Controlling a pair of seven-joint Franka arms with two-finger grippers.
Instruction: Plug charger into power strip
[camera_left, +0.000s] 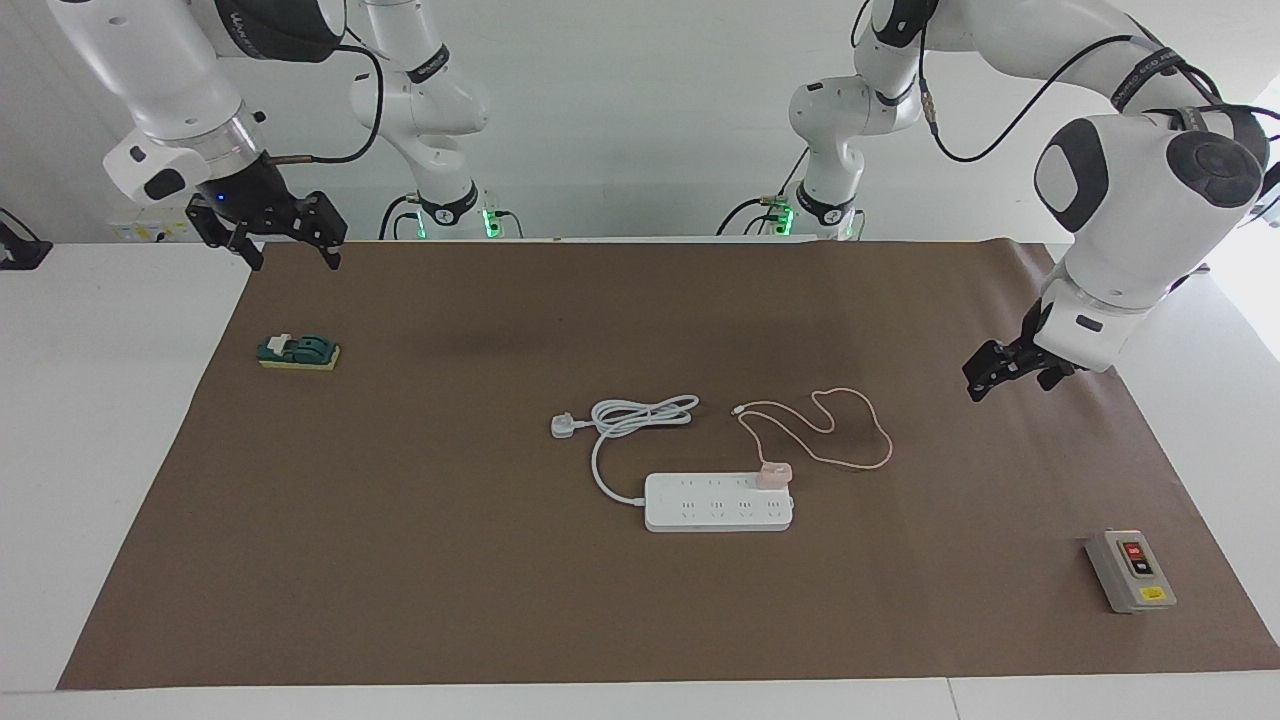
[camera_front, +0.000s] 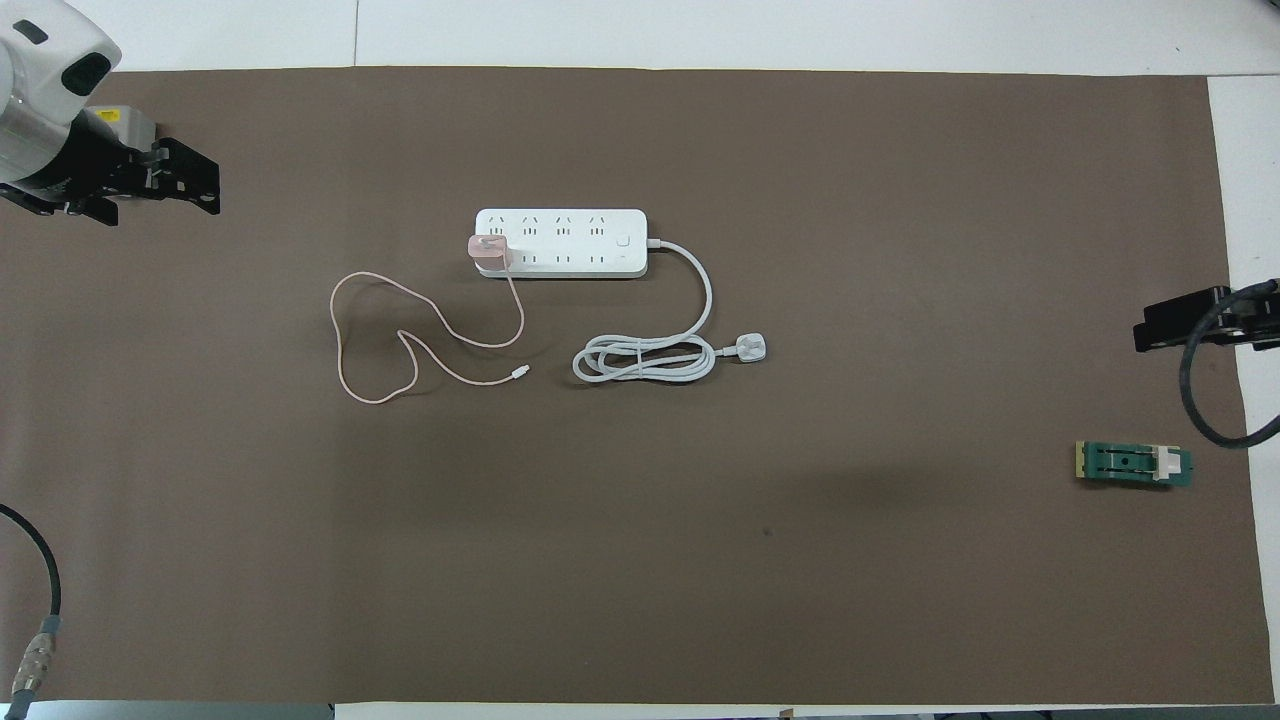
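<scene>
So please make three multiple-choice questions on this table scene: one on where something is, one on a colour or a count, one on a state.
1. Where does the charger sit?
A. on the power strip, at its end toward the left arm
B. on the mat beside the grey box
C. in the left gripper

2. What colour is the charger's cable?
A. black
B. pink
C. green

3. What is the state of the right gripper?
A. shut on the white plug
B. open, holding nothing
C. pressing the green switch block

Answers: 1 A, the pink cube stands on the strip's end socket. 2 B, a thin pink line loops over the mat. 3 B, it hangs in the air with its fingers apart over the mat's edge.
</scene>
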